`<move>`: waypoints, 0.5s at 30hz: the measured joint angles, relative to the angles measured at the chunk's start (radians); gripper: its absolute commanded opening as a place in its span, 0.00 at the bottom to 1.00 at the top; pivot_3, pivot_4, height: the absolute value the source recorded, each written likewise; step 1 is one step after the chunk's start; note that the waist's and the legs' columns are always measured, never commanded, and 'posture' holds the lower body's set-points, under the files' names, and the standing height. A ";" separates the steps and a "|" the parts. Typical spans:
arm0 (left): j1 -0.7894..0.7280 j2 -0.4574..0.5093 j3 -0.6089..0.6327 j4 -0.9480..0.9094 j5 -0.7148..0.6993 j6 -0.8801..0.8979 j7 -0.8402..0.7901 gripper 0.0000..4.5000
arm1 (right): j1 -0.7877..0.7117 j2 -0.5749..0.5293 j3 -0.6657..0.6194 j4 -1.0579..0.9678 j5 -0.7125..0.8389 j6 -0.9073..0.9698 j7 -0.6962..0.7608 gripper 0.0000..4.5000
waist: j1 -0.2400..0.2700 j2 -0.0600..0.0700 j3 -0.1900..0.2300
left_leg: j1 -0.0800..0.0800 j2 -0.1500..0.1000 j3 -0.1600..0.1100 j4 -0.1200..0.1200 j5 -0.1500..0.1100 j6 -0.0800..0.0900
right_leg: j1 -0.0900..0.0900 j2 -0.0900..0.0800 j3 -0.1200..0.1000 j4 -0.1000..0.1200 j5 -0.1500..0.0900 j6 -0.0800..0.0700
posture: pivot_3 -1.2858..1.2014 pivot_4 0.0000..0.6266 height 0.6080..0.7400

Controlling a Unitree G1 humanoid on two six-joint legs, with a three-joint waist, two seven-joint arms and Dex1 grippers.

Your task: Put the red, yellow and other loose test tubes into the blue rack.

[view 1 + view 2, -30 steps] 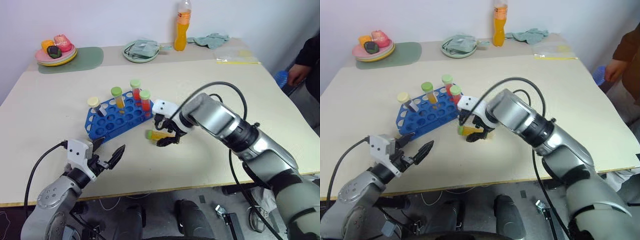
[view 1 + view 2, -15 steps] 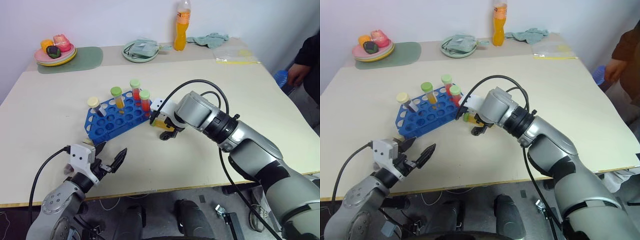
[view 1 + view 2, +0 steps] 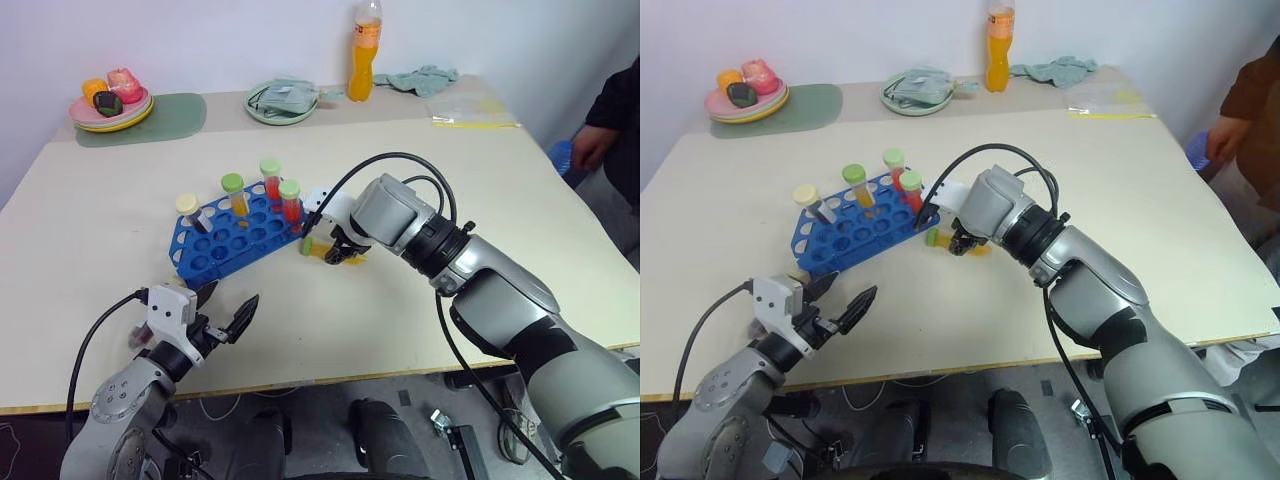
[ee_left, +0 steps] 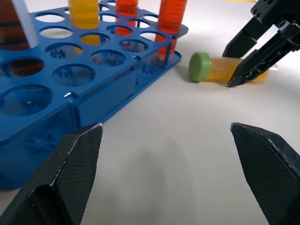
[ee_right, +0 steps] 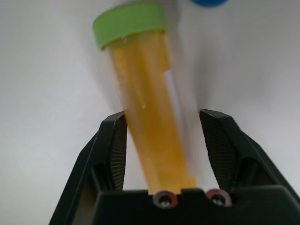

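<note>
The blue rack (image 3: 225, 240) stands left of centre and holds several capped tubes, among them a yellow one (image 3: 235, 195) and two red ones (image 3: 291, 200). Just right of the rack a yellow tube with a green cap (image 3: 318, 247) lies on the table. My right gripper (image 3: 338, 252) points steeply down over it. In the right wrist view the tube (image 5: 145, 93) runs between the fingers: one pad (image 5: 115, 145) is against it and a slim gap remains at the other. My left gripper (image 3: 228, 298) hovers open and empty near the front edge, facing the rack (image 4: 70, 70).
Along the far edge stand a plate of toy food (image 3: 110, 105) on a green mat (image 3: 170, 115), a plate with a cloth (image 3: 283, 100), an orange bottle (image 3: 365, 55) and a plastic bag (image 3: 470, 110). A person's hand (image 3: 595, 145) is at the right edge.
My right gripper reached forward and down over the lying yellow tube, and its jaws narrowed around it. The left gripper stayed where it was, open.
</note>
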 measured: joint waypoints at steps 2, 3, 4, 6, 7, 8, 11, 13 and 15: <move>-0.008 0.000 -0.011 0.000 0.000 0.000 -0.001 1.00 | -0.007 0.013 -0.006 0.024 -0.006 -0.001 0.000 0.57 | -0.001 0.000 0.000 | 0.000 0.000 0.000 0.000 0.000 0.000 | 0.000 0.000 0.000 0.000 0.000 0.000 | 0.52 0.24 1.00; -0.013 0.000 -0.013 0.000 0.000 0.000 -0.001 1.00 | -0.010 0.021 -0.009 0.039 -0.011 -0.004 0.000 0.57 | -0.001 0.000 0.000 | 0.000 0.000 0.000 0.000 0.000 0.000 | 0.000 0.000 0.000 0.001 0.000 0.000 | 0.52 0.24 1.00; -0.017 0.000 -0.013 0.001 0.000 0.000 -0.001 1.00 | -0.014 0.028 -0.011 0.049 -0.015 -0.007 0.000 0.57 | -0.001 0.000 0.000 | 0.001 0.000 0.000 0.000 0.000 0.000 | 0.000 0.001 0.000 0.001 0.000 0.000 | 0.52 0.24 1.00; -0.018 0.001 -0.013 0.002 0.000 0.000 -0.002 1.00 | -0.025 0.049 -0.015 0.083 -0.023 -0.019 0.002 0.57 | -0.004 0.000 0.000 | 0.001 0.001 0.000 0.000 0.000 0.000 | 0.000 0.001 0.000 0.001 0.000 -0.001 | 0.52 0.24 1.00; -0.018 0.001 -0.013 0.002 0.000 0.000 -0.003 1.00 | -0.032 0.058 -0.018 0.103 -0.030 -0.032 0.001 0.57 | -0.005 0.000 0.000 | 0.001 0.001 0.000 0.000 0.000 0.000 | 0.000 0.001 0.000 0.001 0.000 -0.001 | 0.52 0.24 1.00; -0.019 0.001 -0.013 0.003 0.000 0.000 -0.002 1.00 | -0.040 0.072 -0.020 0.127 -0.035 -0.045 -0.001 0.57 | -0.005 0.000 0.000 | 0.001 0.001 0.000 0.000 0.000 0.000 | 0.000 0.001 0.000 0.001 0.000 -0.001 | 0.52 0.24 1.00; -0.023 0.001 -0.015 0.004 0.000 0.000 -0.001 1.00 | -0.061 0.115 -0.046 0.212 -0.057 -0.103 -0.019 0.57 | -0.007 0.000 0.000 | 0.001 0.001 0.000 0.000 0.000 0.000 | 0.000 0.001 0.000 0.001 0.000 -0.001 | 0.52 0.24 1.00; -0.024 0.000 -0.019 0.004 0.001 0.000 0.001 1.00 | -0.070 0.132 -0.060 0.250 -0.068 -0.130 -0.024 0.57 | -0.006 0.000 0.000 | 0.001 0.001 0.000 0.000 0.000 0.000 | 0.000 0.001 0.000 0.001 0.000 -0.001 | 0.52 0.24 1.00; -0.024 -0.002 -0.028 0.003 0.001 0.001 0.002 1.00 | -0.074 0.139 -0.069 0.274 -0.076 -0.153 -0.022 0.45 | -0.005 0.000 0.000 | 0.001 0.001 0.000 0.000 0.000 0.000 | 0.000 0.001 0.000 0.001 0.000 -0.001 | 0.52 0.24 1.00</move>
